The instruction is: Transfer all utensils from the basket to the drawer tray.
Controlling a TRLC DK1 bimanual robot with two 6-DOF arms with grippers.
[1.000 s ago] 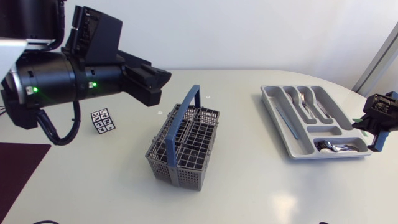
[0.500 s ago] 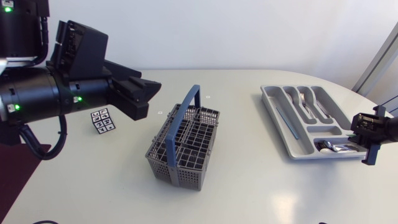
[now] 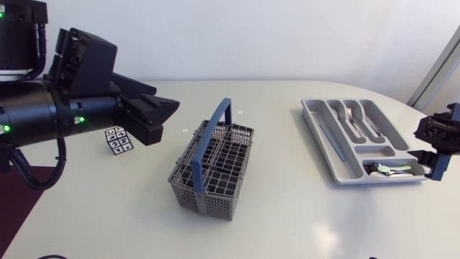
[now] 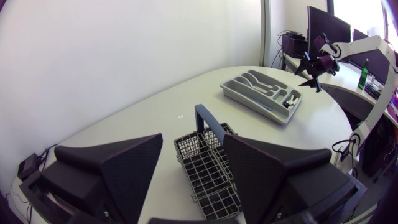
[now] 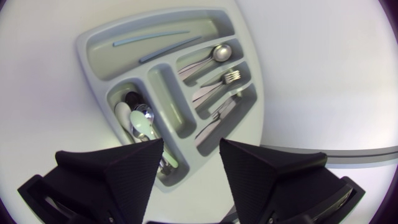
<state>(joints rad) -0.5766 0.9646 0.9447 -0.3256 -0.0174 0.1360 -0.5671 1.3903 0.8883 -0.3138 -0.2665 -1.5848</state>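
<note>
The grey basket (image 3: 212, 169) with a blue handle (image 3: 214, 124) stands mid-table; no utensil shows in it. Its grid (image 4: 208, 171) lies ahead of my left gripper (image 4: 193, 143), which is open and empty. In the head view that gripper (image 3: 169, 115) hovers high, left of the basket. The grey drawer tray (image 3: 338, 169) at the right holds a fork (image 3: 350, 115), a long knife (image 3: 329, 137) and small spoons (image 3: 388, 170). My right gripper (image 3: 430, 160) hangs by the tray's near right corner. It is open (image 5: 191, 149) and empty above the small spoons (image 5: 142, 121).
A small marker cube (image 3: 118, 140) sits left of the basket, under my left arm. A dark mat (image 3: 21, 194) covers the table's left front corner. The tray (image 5: 249, 130) lies close to the table's right edge.
My right gripper has opened over the tray's small end compartment after dipping toward it and rising again. My left arm has drawn back to the left.
</note>
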